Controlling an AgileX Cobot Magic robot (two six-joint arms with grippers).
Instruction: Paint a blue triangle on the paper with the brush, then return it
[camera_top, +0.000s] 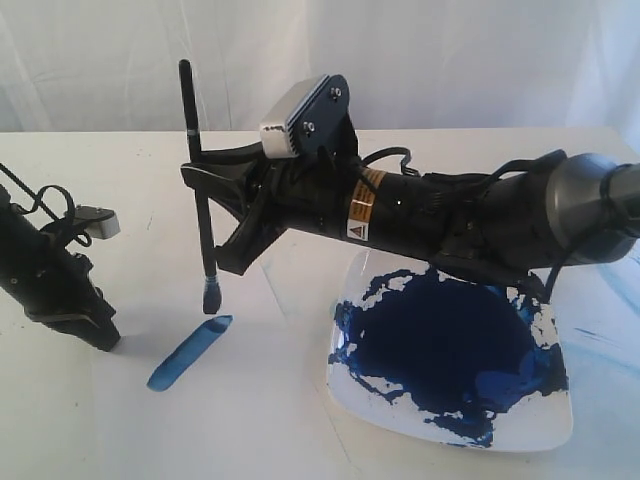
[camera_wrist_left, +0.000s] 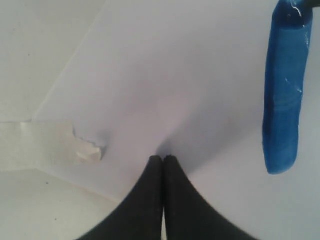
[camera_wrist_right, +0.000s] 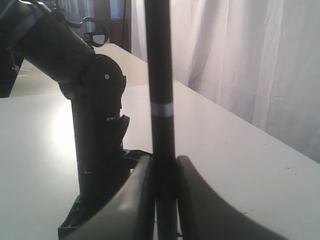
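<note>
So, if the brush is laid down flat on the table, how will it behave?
The brush has a thin, straight handle that looks round, so it is probably stiff, light and apt to roll. Its bristle tip looks wet with blue paint, so it would likely smear the paper wherever it touches.

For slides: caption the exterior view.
Right gripper holds the brush upright over a blue stroke on paper, plate of paint nearby.
</note>
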